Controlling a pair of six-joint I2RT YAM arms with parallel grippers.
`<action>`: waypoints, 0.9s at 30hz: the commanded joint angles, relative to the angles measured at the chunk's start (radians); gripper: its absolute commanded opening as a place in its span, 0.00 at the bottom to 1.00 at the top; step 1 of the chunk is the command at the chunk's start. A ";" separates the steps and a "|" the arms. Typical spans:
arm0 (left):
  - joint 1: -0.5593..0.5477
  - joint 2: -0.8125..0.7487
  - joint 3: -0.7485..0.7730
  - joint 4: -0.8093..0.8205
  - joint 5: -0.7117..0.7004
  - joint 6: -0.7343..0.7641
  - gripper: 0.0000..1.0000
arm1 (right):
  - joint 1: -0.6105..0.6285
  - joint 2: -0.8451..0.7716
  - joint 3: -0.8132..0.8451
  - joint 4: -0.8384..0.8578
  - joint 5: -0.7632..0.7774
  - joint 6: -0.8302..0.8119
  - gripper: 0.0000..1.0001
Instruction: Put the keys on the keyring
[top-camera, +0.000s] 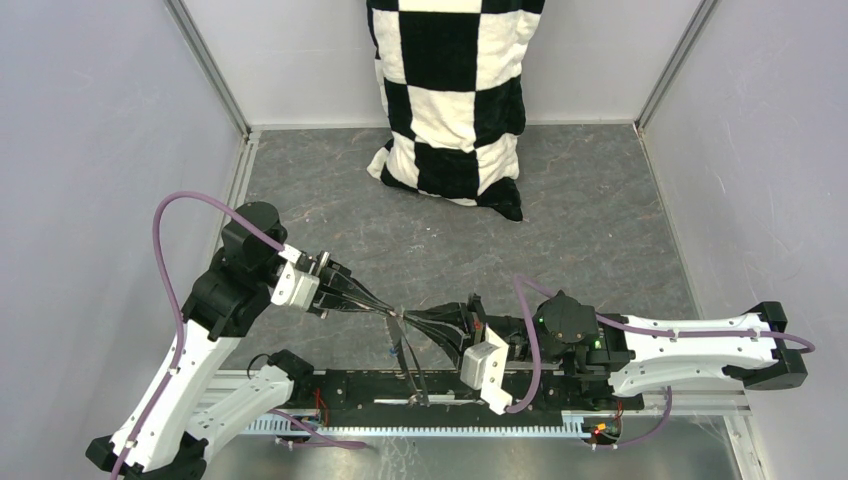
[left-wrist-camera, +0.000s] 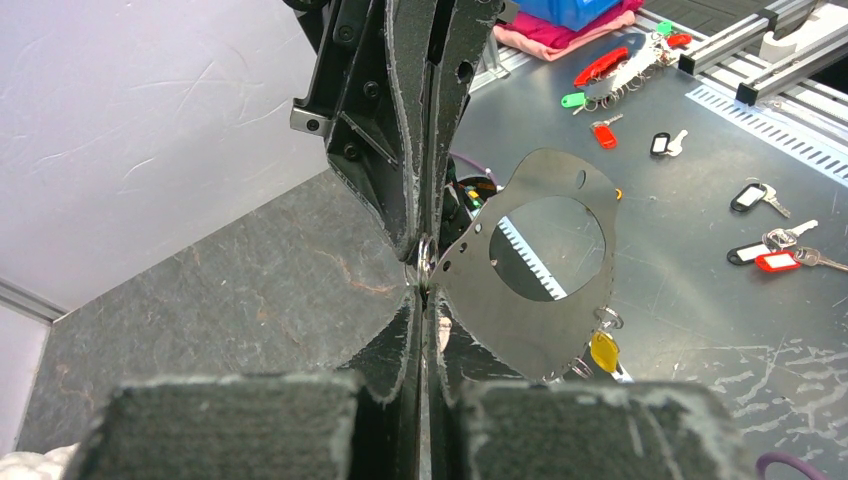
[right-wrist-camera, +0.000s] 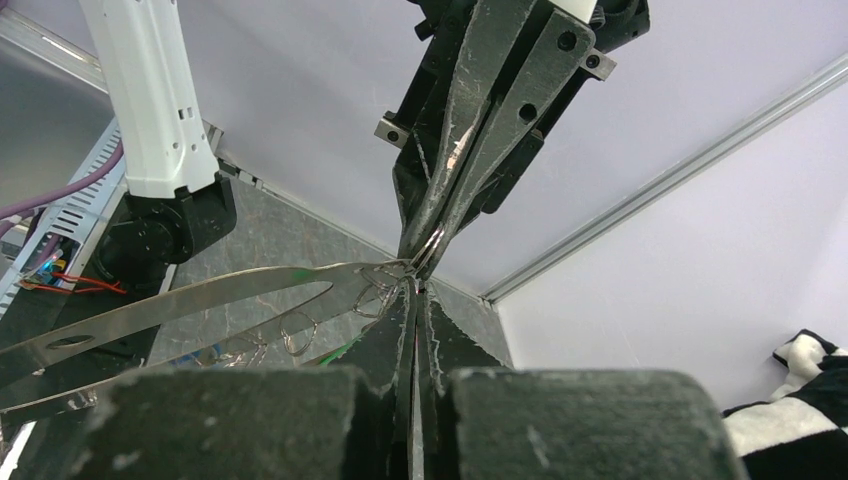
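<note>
My left claw and right claw are clenched tip to tip on the keyring at its edge. It hangs beside them above the bench, with the yellow key dangling from its lower rim.

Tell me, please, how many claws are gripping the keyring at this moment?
2. The left claw and the right claw meet tip to tip at the same edge of the keyring, each shut on it at a small silver ring.

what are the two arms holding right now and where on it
The left gripper and right gripper both pinch the dark grey flat keyring loop at one edge spot, by a small silver ring.
</note>
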 joint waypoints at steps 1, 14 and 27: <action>-0.003 -0.006 0.015 0.035 0.010 -0.019 0.02 | 0.008 -0.001 0.028 0.062 0.042 -0.016 0.00; -0.003 -0.003 0.018 0.033 0.002 -0.013 0.02 | 0.009 -0.003 0.033 0.058 0.028 -0.012 0.01; -0.002 -0.007 0.010 0.031 -0.030 -0.007 0.02 | 0.010 -0.017 0.030 0.068 -0.006 -0.004 0.00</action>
